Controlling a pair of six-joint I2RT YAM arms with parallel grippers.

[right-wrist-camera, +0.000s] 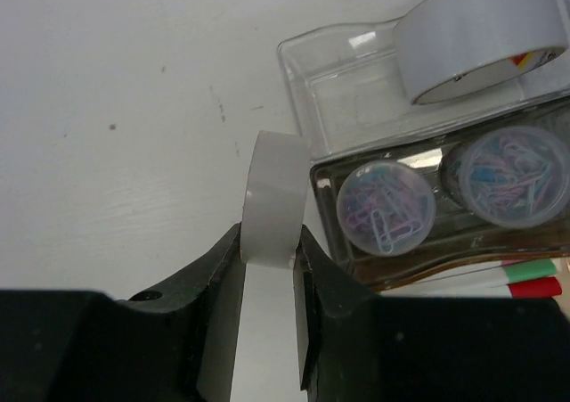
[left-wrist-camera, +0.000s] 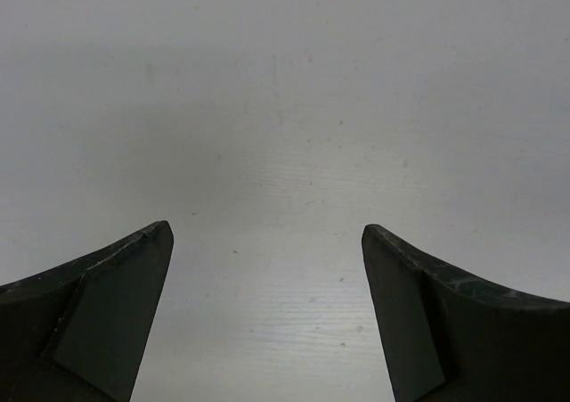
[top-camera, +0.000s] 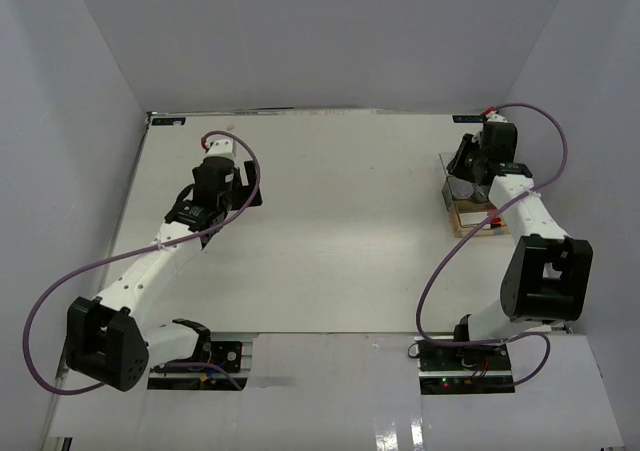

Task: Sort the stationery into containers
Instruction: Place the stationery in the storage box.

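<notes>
My right gripper (right-wrist-camera: 267,242) is shut on a small white tape roll (right-wrist-camera: 274,192), held edge-on just left of the organiser (right-wrist-camera: 307,68). A white tape roll (right-wrist-camera: 481,28) lies in the organiser's clear end compartment. Two round clear tubs of paper clips (right-wrist-camera: 385,208) (right-wrist-camera: 517,175) sit in the compartment beside it. Green and red marker caps (right-wrist-camera: 530,277) show in the tan section. In the top view the right gripper (top-camera: 472,161) hangs over the organiser (top-camera: 478,221) at the right edge. My left gripper (left-wrist-camera: 267,233) is open and empty over bare table, far left (top-camera: 215,161).
The white table is enclosed by grey walls on the left, back and right. The organiser stands close to the right wall. Purple cables loop out from both arms.
</notes>
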